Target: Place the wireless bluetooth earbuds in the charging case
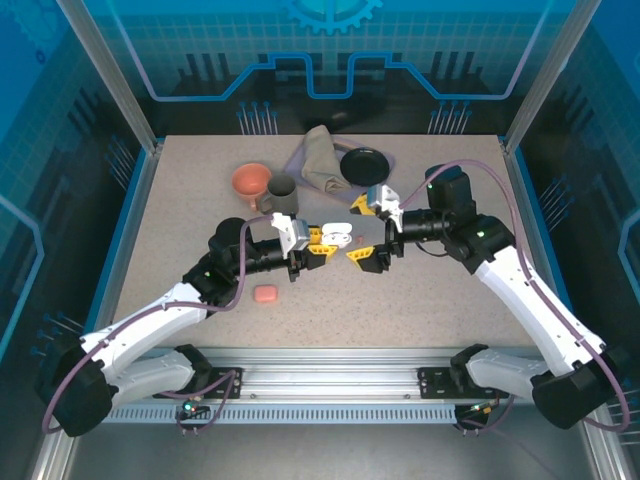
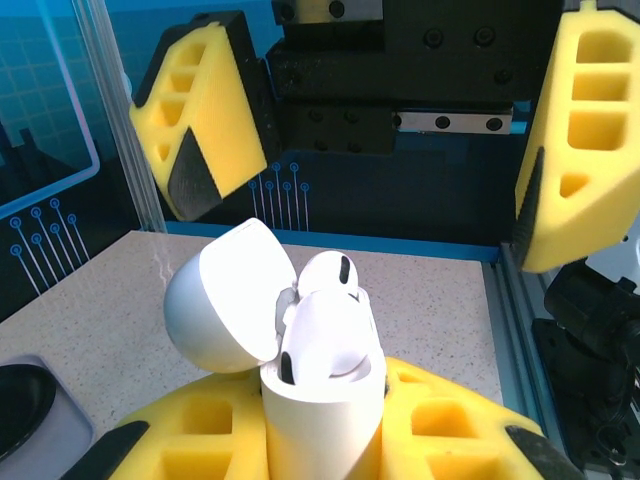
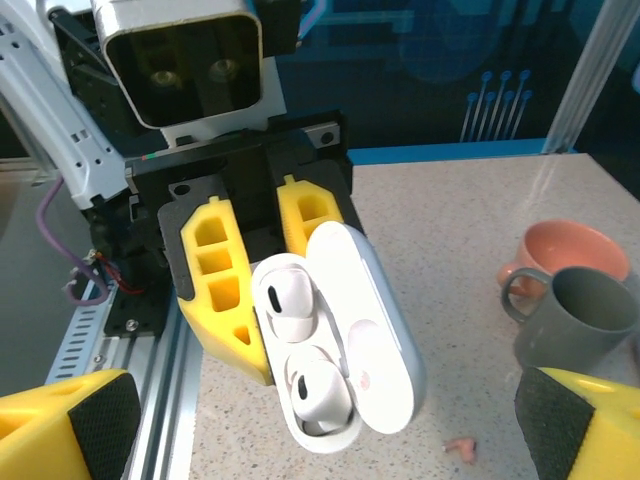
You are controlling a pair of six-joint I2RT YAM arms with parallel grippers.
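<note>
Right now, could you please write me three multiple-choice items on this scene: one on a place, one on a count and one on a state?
1. Where is the white case?
A) in the left hand
B) on the table
C) in a mug

2. How many earbuds sit in it?
A) none
B) four
C) two

3. Its lid is
A) shut
B) open
C) missing

Answers: A, yellow fingers clamp its base; C, two white earbuds fill its sockets; B, the lid stands tipped back on its hinge.

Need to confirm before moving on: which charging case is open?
The white case, lid flipped back, clamped in the left gripper; the salmon-pink case lies on the table, apparently closed.
</note>
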